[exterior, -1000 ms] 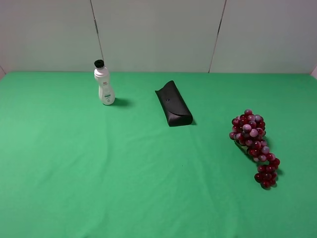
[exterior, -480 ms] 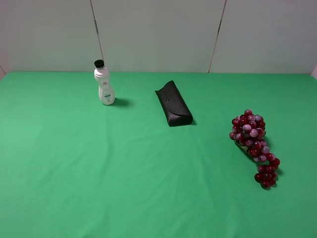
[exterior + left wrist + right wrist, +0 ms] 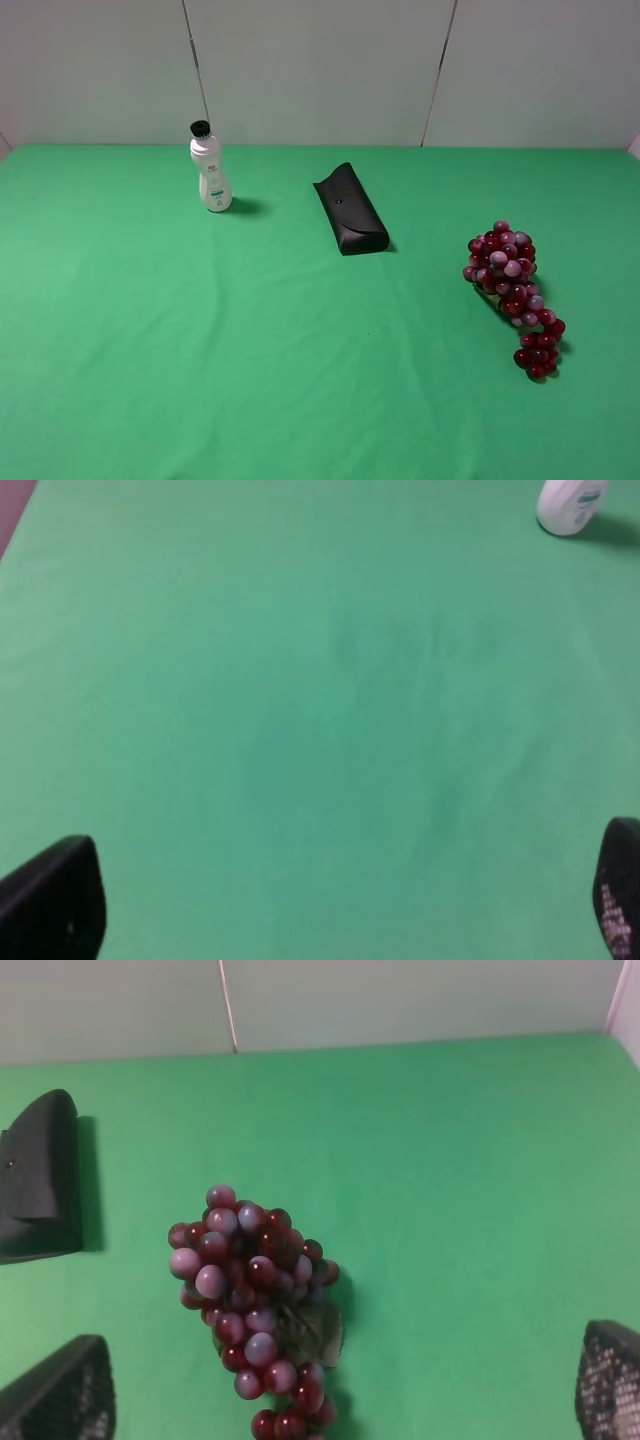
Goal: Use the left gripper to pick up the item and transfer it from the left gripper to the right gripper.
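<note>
Green cloth covers the table (image 3: pixel 250 350), and three things rest on it, all placed here against the black glasses case (image 3: pixel 351 210), which lies flat near the middle of the far half in the exterior high view. The bunch of grapes (image 3: pixel 513 295), red-purple and glossy, lies well apart from the case, nearer the camera and off toward the right edge of that view, its broad end turned toward the case's side and its narrow tip trailing toward the near edge. A white bottle (image 3: pixel 211 170) with a black cap stands upright on the other side of the case, well apart from it and a little farther back, close to the pale back wall.

Neither arm shows in the exterior high view. In the left wrist view the left hand (image 3: pixel 320 900) stands wide, its two black fingertips (image 3: pixel 55 900) at the picture's corners with only bare cloth between them and the base of the bottle far ahead. In the right wrist view the right hand (image 3: pixel 340 1395) is also spread wide and holds nothing; the grapes lie on the cloth between and ahead of its fingertips (image 3: pixel 65 1395), untouched, a dull green leaf showing under the berries, and one end of the case sits beyond them.
</note>
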Motion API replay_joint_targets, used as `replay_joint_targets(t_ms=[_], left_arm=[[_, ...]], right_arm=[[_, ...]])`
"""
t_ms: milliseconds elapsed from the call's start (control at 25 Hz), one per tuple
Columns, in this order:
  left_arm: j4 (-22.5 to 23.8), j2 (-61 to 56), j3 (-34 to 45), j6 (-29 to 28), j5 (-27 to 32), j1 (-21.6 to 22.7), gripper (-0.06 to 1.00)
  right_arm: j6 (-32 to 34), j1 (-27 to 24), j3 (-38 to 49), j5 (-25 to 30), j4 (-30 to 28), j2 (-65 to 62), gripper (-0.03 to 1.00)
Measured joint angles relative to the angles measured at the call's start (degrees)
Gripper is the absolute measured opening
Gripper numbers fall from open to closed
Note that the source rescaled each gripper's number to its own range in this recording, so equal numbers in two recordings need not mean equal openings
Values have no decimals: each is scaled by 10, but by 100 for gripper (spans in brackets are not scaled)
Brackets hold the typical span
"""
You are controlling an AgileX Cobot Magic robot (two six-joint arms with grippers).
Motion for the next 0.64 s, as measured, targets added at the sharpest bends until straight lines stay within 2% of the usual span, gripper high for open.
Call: replay_joint_targets(t_ms=[640], left_arm=[[0, 0, 0, 0, 0, 0, 97]], right_arm=[[0, 0, 0, 0, 0, 0, 100]])
